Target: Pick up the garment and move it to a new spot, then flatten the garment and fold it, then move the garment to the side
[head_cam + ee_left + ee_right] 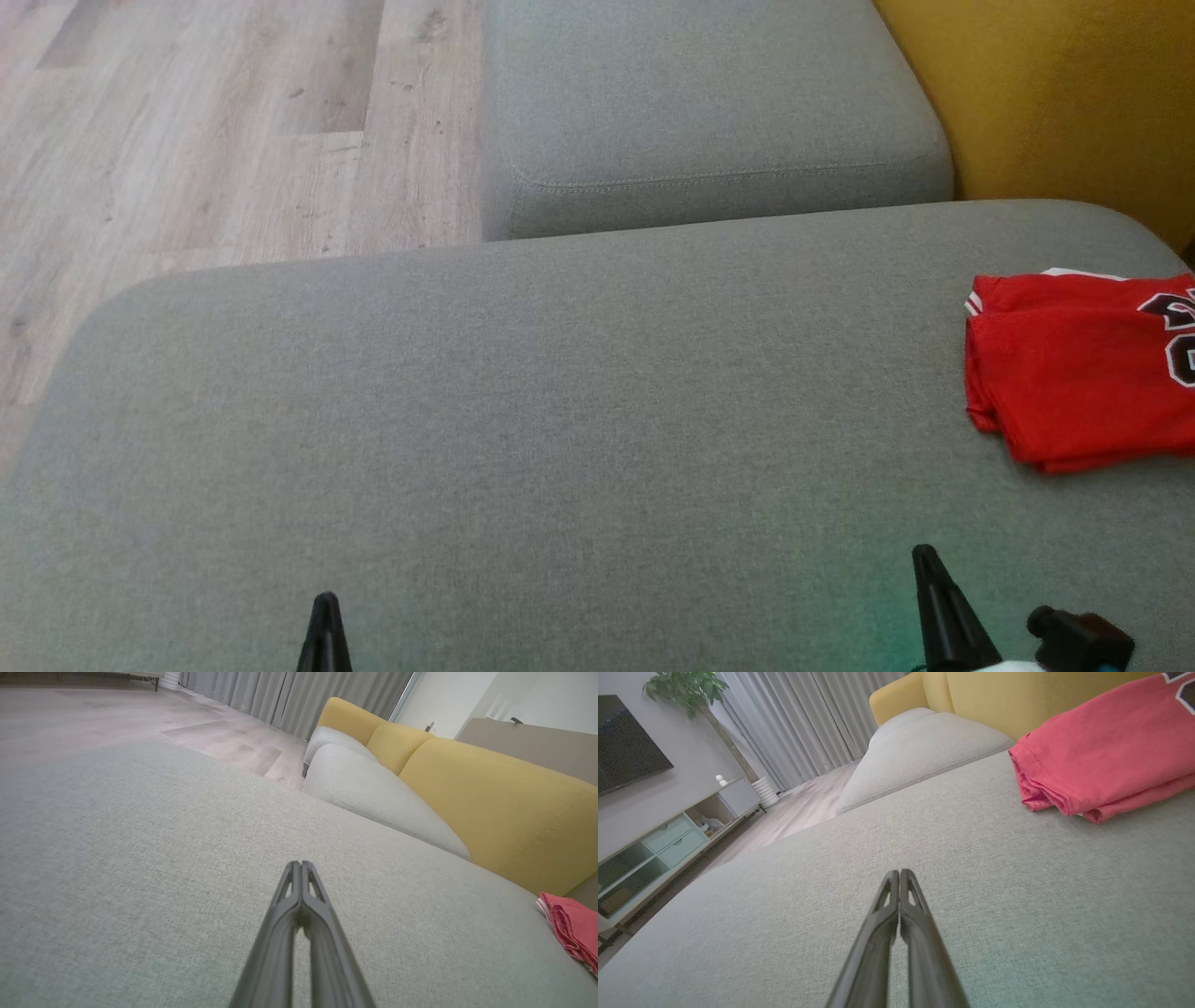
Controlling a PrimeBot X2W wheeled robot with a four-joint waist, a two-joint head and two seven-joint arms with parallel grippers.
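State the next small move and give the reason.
Probably no further move on the cloth, only parking the arms. The red garment already lies folded at the right side of the grey cushion, and the left gripper and right gripper are shut, empty and apart from it.

Matt, coarse-woven grey cloth covers the cushion [560, 420], the red garment [1074, 373] is thin matt fabric, the floor [187, 140] wood-grained.

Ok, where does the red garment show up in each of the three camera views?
Head view: garment at the right edge, mid-height, on the grey cushion.
Left wrist view: garment in the lower right corner.
Right wrist view: garment at the upper right.
Shared landmark: the yellow sofa back beyond it.
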